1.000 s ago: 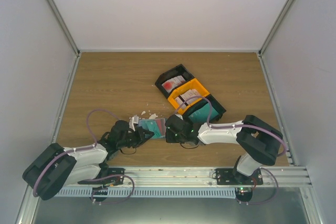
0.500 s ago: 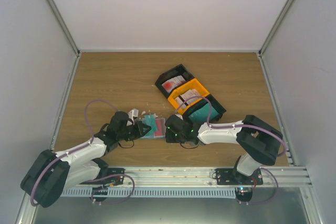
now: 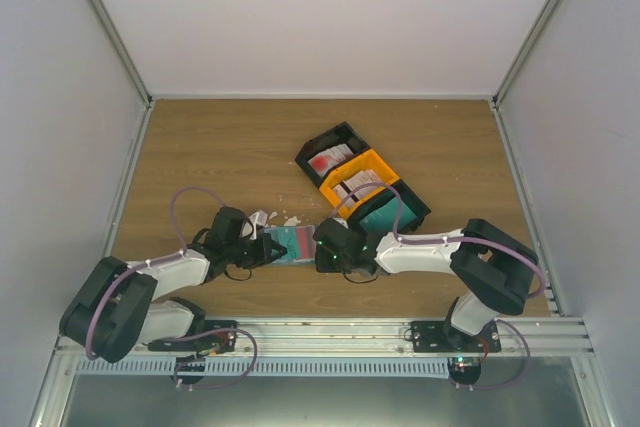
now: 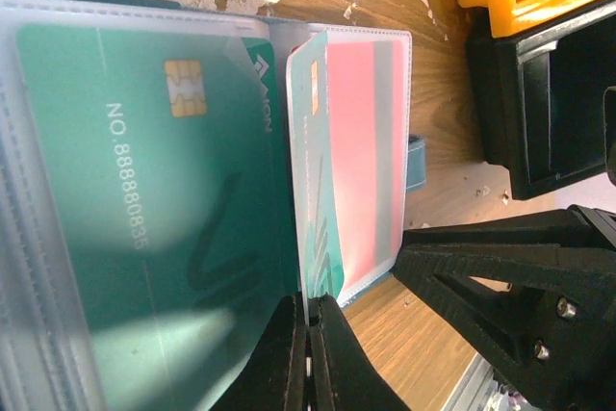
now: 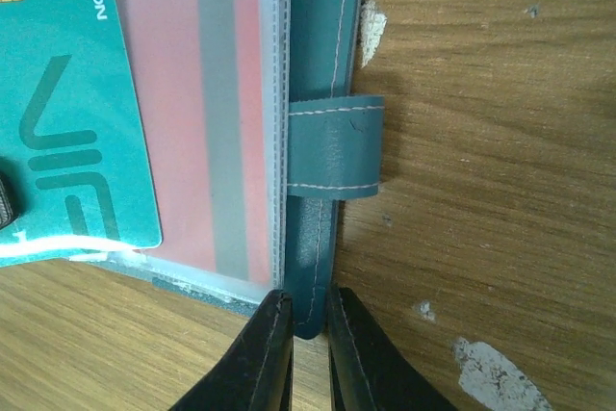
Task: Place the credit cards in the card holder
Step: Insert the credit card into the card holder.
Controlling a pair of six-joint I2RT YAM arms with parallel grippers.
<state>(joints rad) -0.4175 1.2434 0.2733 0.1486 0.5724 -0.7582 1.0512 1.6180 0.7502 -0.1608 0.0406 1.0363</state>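
Left gripper (image 4: 307,320): is pinching fully closed on the near edge of the teal card (image 4: 316,223), near the holder's middle fold.
Teal card: is standing tilted on its edge over the holder's right page and leaning across the clear pocket that is showing the red card (image 4: 361,132). Whether its far end is entering a pocket, I cannot tell.
Card handling: judging it to be light, stiff and slick. A pinch on so thin an edge is likely letting it swivel, so the middle of a short edge is looking like the best hold, leaving the opposite edge free to lead.
Pocketed card (image 4: 135,199): is lying flat inside the clear sleeve on the holder's left page.
Holder (image 3: 296,241): is lying open on the table (image 3: 220,157), between the two grippers.
Holder handling: judging the cover soft and the sleeves limp and slippery. It is probably sliding under any push unless pinned, so the cover edge, away from the sleeves, is the place to grip.
Right gripper (image 5: 300,310): is resting at the holder's near right corner, jaws part open with the corner between them, just beside the strap (image 5: 337,146).
Trays (image 3: 362,187): are sitting beyond the holder, to its right.
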